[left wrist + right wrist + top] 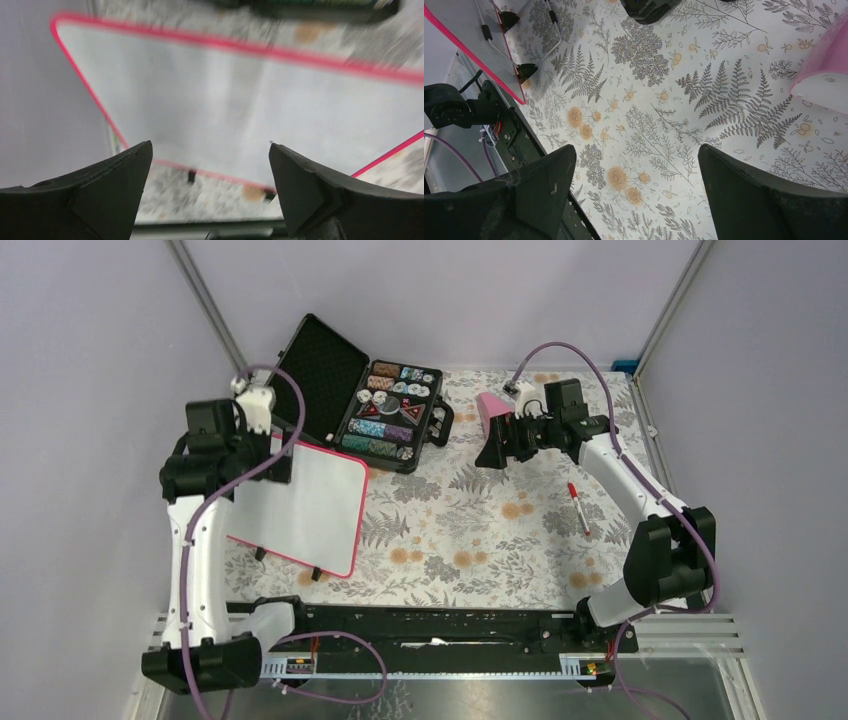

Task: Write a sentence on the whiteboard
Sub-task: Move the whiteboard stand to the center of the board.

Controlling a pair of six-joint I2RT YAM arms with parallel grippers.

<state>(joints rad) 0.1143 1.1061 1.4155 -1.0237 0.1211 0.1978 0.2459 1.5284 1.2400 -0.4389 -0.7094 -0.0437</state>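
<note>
Here, the whiteboard (300, 505) is being carried on its small black feet by the left edge of the table (470, 540), face up. The left gripper (210, 150) is being held over the board's far left corner, fingers spread wide with nothing between them. The right gripper (636, 152) is being held equally spread and empty above the far right part, beside a pink object (490, 410). A red marker (578, 508) is lying near the right edge.

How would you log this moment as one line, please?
left gripper: open, over whiteboard | right gripper: open, empty | whiteboard: no writing visible | marker: lying on table, not held
</note>
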